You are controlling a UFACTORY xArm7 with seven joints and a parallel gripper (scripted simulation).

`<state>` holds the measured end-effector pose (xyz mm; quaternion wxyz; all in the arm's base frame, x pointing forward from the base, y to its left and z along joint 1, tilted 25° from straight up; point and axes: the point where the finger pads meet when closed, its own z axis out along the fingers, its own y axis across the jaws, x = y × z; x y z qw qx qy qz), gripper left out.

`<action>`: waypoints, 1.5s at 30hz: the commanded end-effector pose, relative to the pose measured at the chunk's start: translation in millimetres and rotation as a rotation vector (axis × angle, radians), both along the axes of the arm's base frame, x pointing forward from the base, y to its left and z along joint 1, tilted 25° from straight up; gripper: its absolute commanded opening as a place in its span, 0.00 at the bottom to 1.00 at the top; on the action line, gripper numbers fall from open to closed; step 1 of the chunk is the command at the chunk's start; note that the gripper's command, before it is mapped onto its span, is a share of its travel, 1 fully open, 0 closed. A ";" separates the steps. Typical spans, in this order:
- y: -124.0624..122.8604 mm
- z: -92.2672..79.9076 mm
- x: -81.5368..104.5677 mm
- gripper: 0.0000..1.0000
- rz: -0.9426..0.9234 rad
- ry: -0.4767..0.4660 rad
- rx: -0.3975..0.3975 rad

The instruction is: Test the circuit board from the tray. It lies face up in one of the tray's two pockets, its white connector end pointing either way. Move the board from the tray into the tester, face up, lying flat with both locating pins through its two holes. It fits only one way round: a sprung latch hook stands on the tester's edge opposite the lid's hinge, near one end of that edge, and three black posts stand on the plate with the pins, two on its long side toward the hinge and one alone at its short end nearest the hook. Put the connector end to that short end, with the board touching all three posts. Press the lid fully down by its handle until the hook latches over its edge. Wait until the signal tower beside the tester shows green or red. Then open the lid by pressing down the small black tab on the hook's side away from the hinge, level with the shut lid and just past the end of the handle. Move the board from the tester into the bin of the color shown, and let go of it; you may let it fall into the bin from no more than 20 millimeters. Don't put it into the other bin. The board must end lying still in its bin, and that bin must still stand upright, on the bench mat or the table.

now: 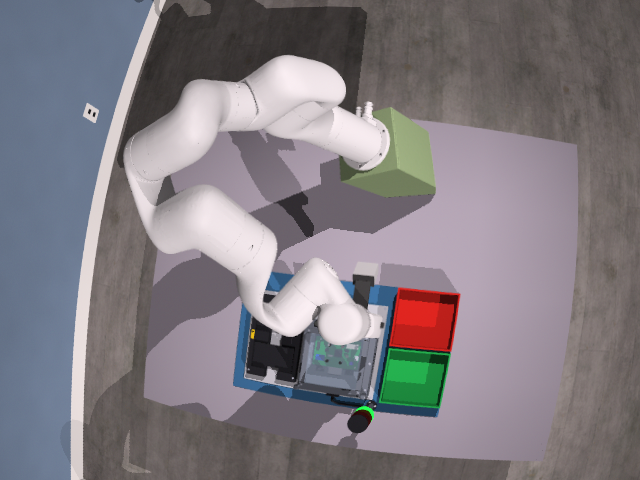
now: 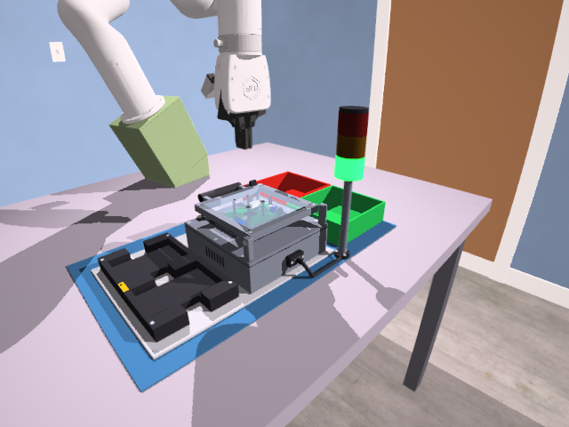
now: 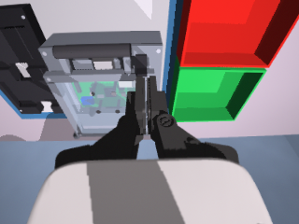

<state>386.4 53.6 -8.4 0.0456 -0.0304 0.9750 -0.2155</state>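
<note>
Lying inside the one grey tester (image 2: 257, 248) at the centre of the exterior view, a single green circuit board (image 1: 337, 356) is seen through the shut clear lid (image 2: 250, 209). One black tray (image 2: 160, 285) with two vacated pockets is placed lower left of the tester. Two bins, one red bin (image 2: 293, 182) and one green bin (image 2: 363, 209), are set at centre right. One signal tower (image 2: 351, 142) is lit green. One gripper (image 2: 243, 138) is hung above, its fingers pressed together on nothing. A small yellow label on the tray cannot be read.
</note>
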 end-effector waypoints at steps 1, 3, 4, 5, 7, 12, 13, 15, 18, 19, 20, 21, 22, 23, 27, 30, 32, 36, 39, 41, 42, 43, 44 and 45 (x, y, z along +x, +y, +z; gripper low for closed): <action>-9.0 -22.7 4.7 0.00 0.002 -0.004 0.001; -12.3 -29.9 5.6 0.00 0.002 -0.005 0.001; -13.7 -32.9 6.0 0.00 0.002 -0.005 0.001; -14.9 -35.4 6.3 0.00 0.002 -0.004 0.001; -14.9 -35.4 6.3 0.00 0.002 -0.004 0.001; -17.3 -40.6 6.9 0.00 0.002 -0.004 0.001; -17.3 -40.6 6.9 0.00 0.002 -0.004 0.001; -17.3 -40.6 6.9 0.00 0.002 -0.004 0.001; -17.3 -40.6 6.9 0.00 0.002 -0.004 0.001; -17.3 -40.6 6.9 0.00 0.002 -0.004 0.001; -17.3 -40.7 6.9 0.00 0.002 -0.004 0.001; -17.3 -40.8 6.9 0.00 0.002 -0.004 0.001; -17.5 -41.1 7.0 0.00 0.002 -0.004 0.001; -17.5 -41.1 7.0 0.00 0.002 -0.004 0.001; -18.5 -43.5 7.4 0.00 0.002 -0.004 0.001; -20.4 -48.2 8.2 0.00 0.002 -0.004 0.001; -22.0 -52.1 8.9 0.00 0.002 -0.004 0.001; -25.2 -59.5 10.2 0.00 0.002 -0.004 0.001; -26.6 -63.0 10.8 0.00 0.002 -0.004 0.001; -26.6 -63.0 10.8 0.00 0.002 -0.004 0.001; -26.9 -63.7 10.9 0.00 0.002 -0.004 0.001; -27.0 -64.0 11.0 0.00 0.002 -0.004 0.001; -27.1 -64.1 11.0 0.00 0.002 -0.004 0.001; -27.1 -64.2 11.0 0.00 0.002 -0.004 0.001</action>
